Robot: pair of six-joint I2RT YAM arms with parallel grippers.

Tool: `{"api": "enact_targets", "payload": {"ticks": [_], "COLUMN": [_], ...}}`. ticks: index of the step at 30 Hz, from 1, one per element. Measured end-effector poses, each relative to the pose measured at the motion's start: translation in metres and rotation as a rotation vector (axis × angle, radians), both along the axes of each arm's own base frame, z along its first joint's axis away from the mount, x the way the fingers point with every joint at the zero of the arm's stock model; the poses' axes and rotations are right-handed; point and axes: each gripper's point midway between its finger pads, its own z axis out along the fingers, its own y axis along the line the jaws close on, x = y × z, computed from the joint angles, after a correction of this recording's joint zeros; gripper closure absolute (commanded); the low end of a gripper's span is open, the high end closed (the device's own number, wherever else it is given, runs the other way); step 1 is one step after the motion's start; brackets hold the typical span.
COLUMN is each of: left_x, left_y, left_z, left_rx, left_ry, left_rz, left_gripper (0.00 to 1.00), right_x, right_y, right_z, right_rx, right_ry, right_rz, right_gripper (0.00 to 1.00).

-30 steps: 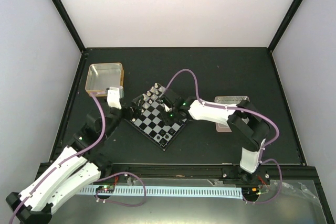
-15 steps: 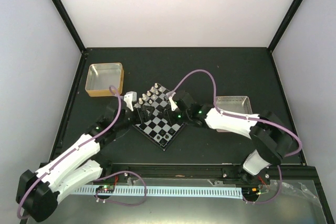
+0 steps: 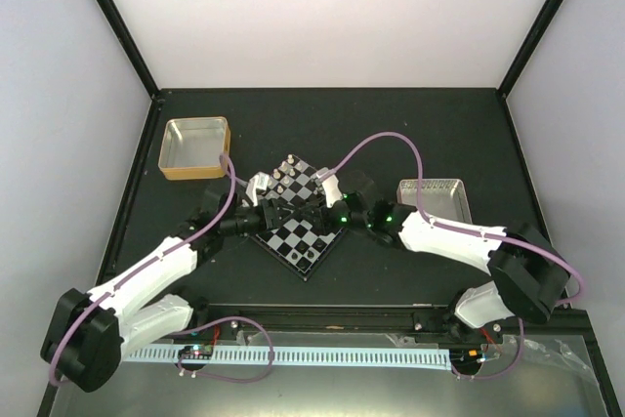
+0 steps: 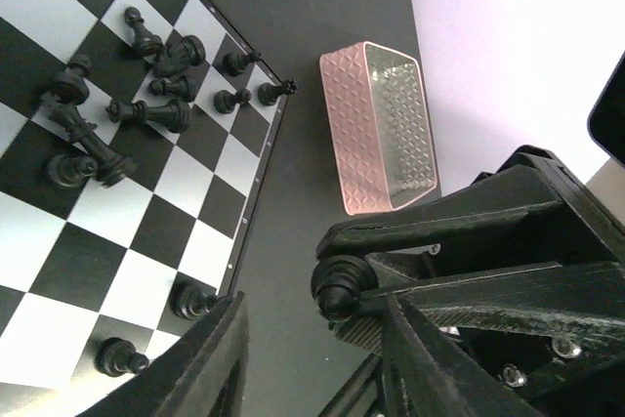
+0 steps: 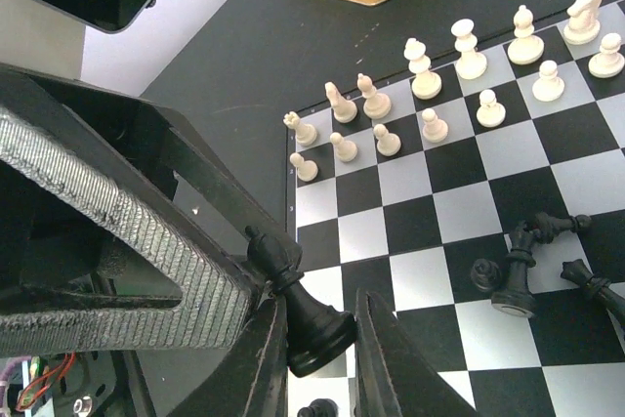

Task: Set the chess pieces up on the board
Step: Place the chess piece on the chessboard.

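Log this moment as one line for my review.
right gripper: shut on black piece at board edge | left gripper: open, beside that piece | other black pieces: several toppled

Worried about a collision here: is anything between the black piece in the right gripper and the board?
Yes: the open left gripper flanks that black piece, and toppled black pieces clutter nearby squares of the board.

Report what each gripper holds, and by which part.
Right gripper pinches a black chess piece by its base. Left gripper flanks its head, not yet clamped.
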Motion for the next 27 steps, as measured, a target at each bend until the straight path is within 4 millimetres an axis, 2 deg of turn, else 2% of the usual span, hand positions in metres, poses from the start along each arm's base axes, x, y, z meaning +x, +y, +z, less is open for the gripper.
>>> {"api": "enact_targets", "payload": {"ticks": [7, 10, 15, 19, 27], "left_x": [-0.003, -0.003, -0.003, -0.002, -0.004], "left_y": [-0.004, -0.005, -0.006, -0.008, -0.011], "left_z": [0.004, 0.007, 0.010, 0.016, 0.026], "left_rx": [-0.025, -0.032, -0.045, -0.067, -0.141], "left_ry": [-0.001, -0.008, -0.016, -0.026, -0.033], "left_rz": [-0.035, -0.041, -0.047, -0.053, -0.059], "left_gripper": [0.76, 0.76, 0.68, 0.67, 0.75], "right_x": [-0.002, -0.002, -0.001, -0.002, -0.006], "right_y": [0.000, 0.000, 0.000, 0.000, -0.001], "right_z": [-0.001, 0.000, 0.004, 0.007, 0.014], "right_rx": [0.008, 0.012, 0.023, 0.030, 0.063], "right_ry": [0.003, 0.001, -0.004, -0.008, -0.025], "right_rz": [0.011, 0.013, 0.015, 0.018, 0.031], "right_gripper": [0.85, 0.85, 0.85, 0.85, 0.85]}}
